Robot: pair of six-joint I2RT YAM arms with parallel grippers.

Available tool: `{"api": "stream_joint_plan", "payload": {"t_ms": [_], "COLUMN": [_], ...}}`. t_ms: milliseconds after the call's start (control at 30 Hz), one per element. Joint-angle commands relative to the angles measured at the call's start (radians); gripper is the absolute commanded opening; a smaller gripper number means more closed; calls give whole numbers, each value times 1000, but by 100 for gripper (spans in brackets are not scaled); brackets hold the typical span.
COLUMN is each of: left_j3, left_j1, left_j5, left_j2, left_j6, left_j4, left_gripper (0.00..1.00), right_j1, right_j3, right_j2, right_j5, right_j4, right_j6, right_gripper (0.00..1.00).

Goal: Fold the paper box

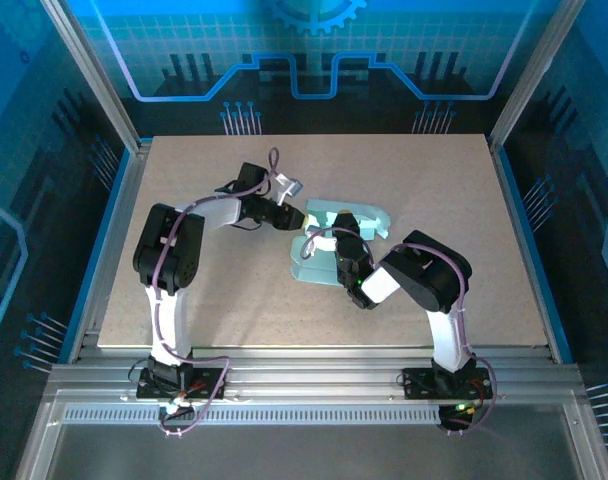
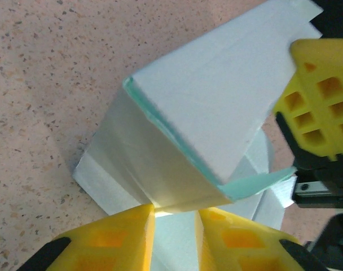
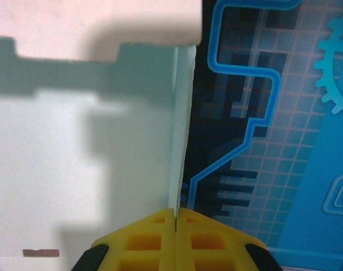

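The paper box [image 1: 369,218] is pale mint card, partly folded, lying at the middle of the table. In the left wrist view its panels [image 2: 216,96] stand up at an angle, with a green inner edge showing. My left gripper [image 1: 296,217] reaches it from the left. Its yellow fingers [image 2: 176,212] stand apart, tips against the lower edge of a raised wall, pale card showing in the gap. My right gripper [image 1: 342,232] comes from the near side. It is shut [image 3: 176,212] on an upright flap [image 3: 180,141] seen edge-on. Its fingers [image 2: 321,101] sit over the middle of the box, toward the back.
The beige table board [image 1: 184,180] has open room left, right and behind the box. Aluminium rails [image 1: 304,365] run along the near edge, where both arm bases are bolted. Blue printed walls [image 1: 314,60] and frame posts enclose the back and sides.
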Motion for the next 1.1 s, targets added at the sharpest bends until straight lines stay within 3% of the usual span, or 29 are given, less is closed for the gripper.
{"api": "stream_joint_plan", "payload": {"t_ms": [0, 233, 533, 667, 1067], "left_j3": [-63, -260, -391, -413, -570], "left_j1": [-19, -56, -79, -92, -128], "left_j5": [-65, -209, -306, -318, -411], "left_j2": [-55, -134, -168, -164, -170], "left_j6": [-7, -134, -227, -338, -456], "left_j4": [135, 516, 779, 818, 1009], "left_gripper": [26, 25, 28, 30, 29], "right_j1": [7, 15, 22, 25, 54], "right_j3": [-10, -12, -30, -36, -48], "right_j2": [-29, -42, -85, -104, -139], "right_j5": [-1, 3, -12, -18, -29], "right_j4": [7, -3, -58, -83, -174], "right_j6": [25, 36, 94, 111, 175], "right_gripper": [0, 0, 0, 0, 0]}}
